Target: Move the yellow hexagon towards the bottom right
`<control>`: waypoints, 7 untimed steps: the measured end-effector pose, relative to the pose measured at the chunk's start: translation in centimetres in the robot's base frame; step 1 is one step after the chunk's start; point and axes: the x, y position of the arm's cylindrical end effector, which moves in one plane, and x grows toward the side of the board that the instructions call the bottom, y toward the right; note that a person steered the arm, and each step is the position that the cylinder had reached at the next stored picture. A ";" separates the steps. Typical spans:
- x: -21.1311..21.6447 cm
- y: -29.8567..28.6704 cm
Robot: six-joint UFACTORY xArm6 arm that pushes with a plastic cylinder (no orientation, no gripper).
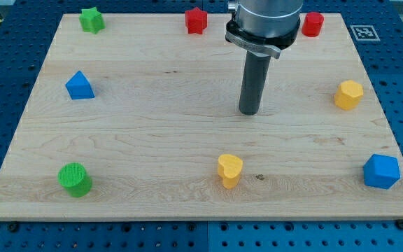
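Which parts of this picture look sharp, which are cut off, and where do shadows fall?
Camera view: evenly lit and sharp; the board shows wood grain; blocks cast only small soft shadows; my tip is crisp, with faint shade at its base; the arm's upper part is cropped by the view's top.

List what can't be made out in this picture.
- Red cylinder: its far side is turned away from the camera.
- Arm: cut off by the view's top edge.
- My tip: whether it touches the board can't be told; it stands apart from every block.
- Yellow hexagon: its far faces are turned away from the camera.
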 end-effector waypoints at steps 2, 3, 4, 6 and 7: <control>-0.4 0.0; -0.7 -1.6; -0.9 -3.7; -1.6 -4.8; -2.1 -7.5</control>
